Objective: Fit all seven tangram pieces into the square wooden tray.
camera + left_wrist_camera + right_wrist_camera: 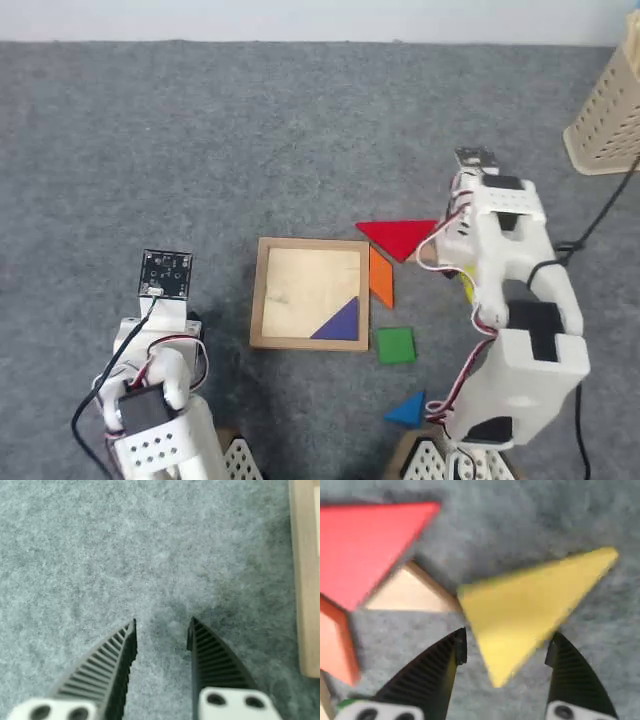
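The square wooden tray [262,300] holds a purple triangle [340,322] in its near right corner. Just right of it lie a red triangle [398,237], an orange parallelogram [381,277], a green square [395,344] and a blue triangle [407,410]. My right gripper [506,640] is open, with its fingers on either side of one corner of a yellow triangle [530,605]. The red triangle [365,545] and the orange piece [337,640] lie beyond it. My left gripper [162,625] is open over bare carpet, beside the tray's edge [305,580].
A pale wood-coloured triangle [407,594] shows between the red and yellow pieces; I cannot tell what it is. A perforated beige container [610,110] stands at the far right. The right arm [510,300] covers the carpet right of the pieces.
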